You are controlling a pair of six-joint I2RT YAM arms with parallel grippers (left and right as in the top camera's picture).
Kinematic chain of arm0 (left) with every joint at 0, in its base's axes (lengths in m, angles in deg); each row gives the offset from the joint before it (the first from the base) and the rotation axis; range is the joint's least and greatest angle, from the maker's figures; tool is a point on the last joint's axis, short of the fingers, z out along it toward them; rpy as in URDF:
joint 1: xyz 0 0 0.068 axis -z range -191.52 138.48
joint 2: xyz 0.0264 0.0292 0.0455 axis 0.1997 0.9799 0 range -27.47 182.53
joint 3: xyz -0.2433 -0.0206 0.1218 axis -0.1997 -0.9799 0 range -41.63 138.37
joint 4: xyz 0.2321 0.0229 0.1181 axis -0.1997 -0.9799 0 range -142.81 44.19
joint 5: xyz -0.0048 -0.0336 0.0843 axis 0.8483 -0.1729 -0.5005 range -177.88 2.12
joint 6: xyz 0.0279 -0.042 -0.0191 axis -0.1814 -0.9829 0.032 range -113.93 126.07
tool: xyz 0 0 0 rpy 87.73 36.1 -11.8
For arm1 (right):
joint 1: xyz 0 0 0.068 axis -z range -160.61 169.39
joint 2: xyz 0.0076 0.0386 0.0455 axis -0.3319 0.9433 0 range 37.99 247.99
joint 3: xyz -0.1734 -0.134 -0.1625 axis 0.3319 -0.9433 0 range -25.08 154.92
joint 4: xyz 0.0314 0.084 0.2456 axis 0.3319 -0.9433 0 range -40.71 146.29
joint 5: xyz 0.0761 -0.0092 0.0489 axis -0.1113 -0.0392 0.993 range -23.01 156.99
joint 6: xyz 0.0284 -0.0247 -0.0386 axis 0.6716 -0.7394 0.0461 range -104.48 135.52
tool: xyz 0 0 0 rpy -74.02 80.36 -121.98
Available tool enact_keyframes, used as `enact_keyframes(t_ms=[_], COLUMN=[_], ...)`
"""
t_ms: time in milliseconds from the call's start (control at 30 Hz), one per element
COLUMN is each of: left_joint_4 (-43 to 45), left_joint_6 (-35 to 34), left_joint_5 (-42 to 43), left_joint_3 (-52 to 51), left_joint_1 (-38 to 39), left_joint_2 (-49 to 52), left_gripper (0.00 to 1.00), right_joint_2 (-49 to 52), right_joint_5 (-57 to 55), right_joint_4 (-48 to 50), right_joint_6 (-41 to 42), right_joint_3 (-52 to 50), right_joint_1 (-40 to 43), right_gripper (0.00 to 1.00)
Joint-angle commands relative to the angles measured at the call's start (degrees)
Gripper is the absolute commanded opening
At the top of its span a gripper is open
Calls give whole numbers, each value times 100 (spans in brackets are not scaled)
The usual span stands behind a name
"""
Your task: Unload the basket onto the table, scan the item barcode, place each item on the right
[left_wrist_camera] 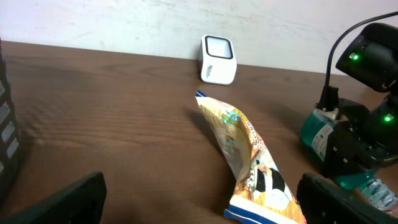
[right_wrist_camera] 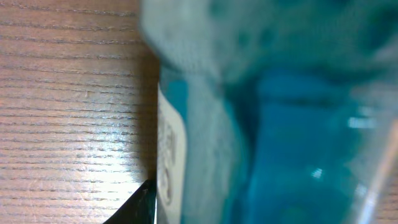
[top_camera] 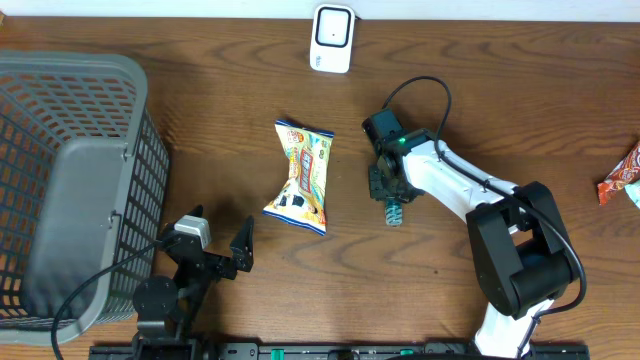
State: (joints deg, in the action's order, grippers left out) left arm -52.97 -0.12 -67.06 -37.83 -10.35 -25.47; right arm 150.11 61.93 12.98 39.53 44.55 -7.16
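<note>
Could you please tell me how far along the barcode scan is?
Done: the approach only. The right end effector sits around the bottle. In hand: the grasp, and I can't tell if it's firm yet. To do: lift the bottle and show its barcode to the scanner. The left end effector is open.

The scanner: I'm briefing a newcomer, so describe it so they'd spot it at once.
On the wooden table, look along the far edge by the wall, beyond the colourful snack bag. The scanner stands there alone: a small white box with a dark-framed window, unlike the printed bag or the teal bottle.
</note>
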Motion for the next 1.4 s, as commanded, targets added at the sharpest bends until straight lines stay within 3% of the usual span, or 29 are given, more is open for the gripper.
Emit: enact_keyframes(t_ms=[0,200,267,400,467,733,833,900,1000,1100,1233,1367], left_joint_4=[-129,-129,-129,-129,-129,-129,-129,-129,-129,-129,-129,-129], left_joint_6=[-31,-31,-31,-31,-31,-31,-31,-31,-31,-31,-31,-31], left_joint_5=[15,13,13,13,13,13,13,13,13,13,13,13], left_joint_3=[-107,-107,-107,-107,-107,-107,-107,-107,-107,-107,-107,-107], left_joint_1=[-20,-20,-20,-20,-20,-20,-20,-20,-20,-20,-20,-20], left_joint_2=[-15,-15,-15,-15,-15,-15,-15,-15,-15,-15,-15,-15], left_gripper=[98,98,98,98,98,98,98,98,98,98,98,98], right_joint_2=[726,726,726,726,726,726,726,726,726,726,726,726], right_joint_5=[911,1016,1016,1021,1073,1231,1287,1375,1469,1467,1467,1467], right_joint_4=[-295,-382,-389,-535,-658,-699,-616,-557,-505,-507,-505,-516], right_joint_6=[-48,-127,-138,-131,-131,-131,-129,-127,-72,120,337,343], right_joint_3=[-599,-601,-601,-601,-601,-728,-857,-962,-1108,-1187,-1200,-1204], right_joint_1=[-52,-55,-55,-55,-55,-55,-55,-55,-55,-55,-55,-55], right_gripper=[36,32,45,63,67,42,40,50,83,99,98,73])
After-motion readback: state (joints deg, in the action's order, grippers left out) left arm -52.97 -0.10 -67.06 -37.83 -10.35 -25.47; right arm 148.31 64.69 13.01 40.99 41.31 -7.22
